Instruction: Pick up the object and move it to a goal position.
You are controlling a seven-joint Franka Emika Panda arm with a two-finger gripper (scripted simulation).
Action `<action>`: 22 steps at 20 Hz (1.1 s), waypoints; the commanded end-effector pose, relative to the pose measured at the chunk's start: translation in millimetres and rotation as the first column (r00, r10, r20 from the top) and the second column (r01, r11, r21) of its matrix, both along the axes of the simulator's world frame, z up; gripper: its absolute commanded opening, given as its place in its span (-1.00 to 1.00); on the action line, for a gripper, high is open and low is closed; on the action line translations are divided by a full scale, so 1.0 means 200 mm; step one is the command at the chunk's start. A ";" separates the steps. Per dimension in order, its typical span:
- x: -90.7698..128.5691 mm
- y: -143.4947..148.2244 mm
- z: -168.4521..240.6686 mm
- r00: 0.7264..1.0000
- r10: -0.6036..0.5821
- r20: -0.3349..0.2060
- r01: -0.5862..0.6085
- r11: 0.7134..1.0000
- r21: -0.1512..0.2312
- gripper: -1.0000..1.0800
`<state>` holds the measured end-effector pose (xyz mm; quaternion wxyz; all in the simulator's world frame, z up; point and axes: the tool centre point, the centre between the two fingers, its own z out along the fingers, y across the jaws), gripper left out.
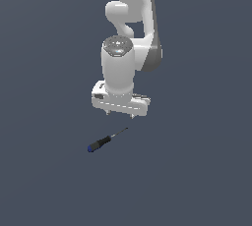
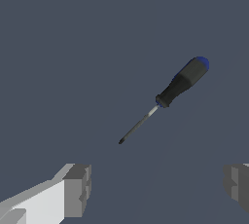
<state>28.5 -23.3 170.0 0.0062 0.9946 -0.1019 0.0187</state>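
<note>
The screwdriver (image 1: 104, 140) lies flat on the dark grey surface, black handle with a blue end cap toward the exterior view's left, thin shaft pointing up and to the right. It also shows in the wrist view (image 2: 170, 95), whole and unobstructed. My gripper (image 1: 120, 115) hangs above the surface, just beyond the shaft's tip, not touching the tool. Its jaws stand wide apart and hold nothing. In the wrist view the gripper (image 2: 158, 186) shows two grey fingertips (image 2: 78, 189) at the picture's edges, with the screwdriver lying ahead of them.
The white arm (image 1: 129, 28) rises behind the gripper. A plain dark grey floor (image 1: 197, 171) surrounds the tool.
</note>
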 end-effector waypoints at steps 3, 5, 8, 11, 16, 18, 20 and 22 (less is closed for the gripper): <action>0.04 -0.05 -0.09 0.989 -0.146 -0.007 0.146 0.989 0.012 0.92; 0.06 -0.07 -0.13 0.977 -0.212 -0.011 0.213 0.977 0.016 0.92; 0.09 -0.11 -0.20 0.951 -0.310 -0.017 0.310 0.950 0.020 0.92; 0.11 -0.15 -0.27 0.915 -0.404 -0.023 0.404 0.914 0.022 0.92; 0.14 -0.20 -0.37 0.841 -0.541 -0.030 0.542 0.840 0.022 0.92; 0.15 -0.22 -0.41 0.812 -0.583 -0.032 0.584 0.812 0.021 0.92; 0.16 -0.24 -0.44 0.785 -0.618 -0.033 0.619 0.785 0.020 0.92; 0.17 -0.25 -0.46 0.762 -0.647 -0.034 0.648 0.762 0.019 0.92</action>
